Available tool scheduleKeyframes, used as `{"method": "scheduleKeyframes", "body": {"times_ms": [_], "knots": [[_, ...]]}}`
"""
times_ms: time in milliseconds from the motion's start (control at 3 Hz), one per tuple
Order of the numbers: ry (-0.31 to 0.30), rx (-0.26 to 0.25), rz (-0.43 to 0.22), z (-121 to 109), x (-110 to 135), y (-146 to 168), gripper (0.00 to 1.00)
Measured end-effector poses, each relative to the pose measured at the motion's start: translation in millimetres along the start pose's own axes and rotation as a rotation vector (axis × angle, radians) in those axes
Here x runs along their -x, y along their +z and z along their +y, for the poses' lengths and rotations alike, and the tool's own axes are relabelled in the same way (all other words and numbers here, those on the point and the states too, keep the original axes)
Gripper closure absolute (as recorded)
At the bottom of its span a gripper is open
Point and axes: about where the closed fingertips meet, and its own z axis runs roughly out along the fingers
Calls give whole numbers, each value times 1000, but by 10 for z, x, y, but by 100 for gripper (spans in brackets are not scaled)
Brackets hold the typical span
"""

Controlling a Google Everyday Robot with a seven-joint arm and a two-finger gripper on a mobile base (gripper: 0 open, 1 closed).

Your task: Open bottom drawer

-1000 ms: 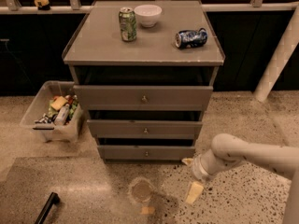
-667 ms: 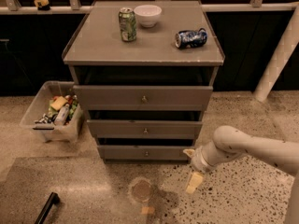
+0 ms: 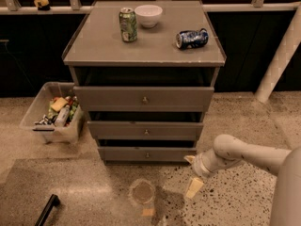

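Observation:
The bottom drawer (image 3: 127, 154) is the lowest and narrowest of three grey-brown fronts, with a small brass knob (image 3: 147, 155) at its centre. Its front sits slightly back from the drawer above. My gripper (image 3: 192, 173) hangs low over the floor, just right of the drawer's right end and well right of the knob. It is open, with one pale fingertip (image 3: 189, 158) by the drawer's corner and the other (image 3: 194, 188) nearer the floor. Nothing is between them. The white arm (image 3: 249, 153) comes in from the right.
The middle drawer (image 3: 146, 131) and top drawer (image 3: 144, 99) stick out above. On the cabinet top stand a green can (image 3: 127, 25) and a white bowl (image 3: 148, 15), and a blue can (image 3: 192, 38) lies on its side. A clear bin (image 3: 51, 113) sits at left, a white post (image 3: 280, 60) at right.
The gripper rose a little beside the drawer's right end, then settled slightly lower. The drawers have not moved.

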Motion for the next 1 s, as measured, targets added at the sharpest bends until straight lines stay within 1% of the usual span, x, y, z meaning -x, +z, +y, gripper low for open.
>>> {"method": "scheduleKeyframes", "body": {"times_ms": [333,667,1000], "knots": [[38,-17,-30,-349,-266,324,0],[75,-37,-68,-793,-379,480,0],[78,-61,-98,-1234,-351,474,0]]}}
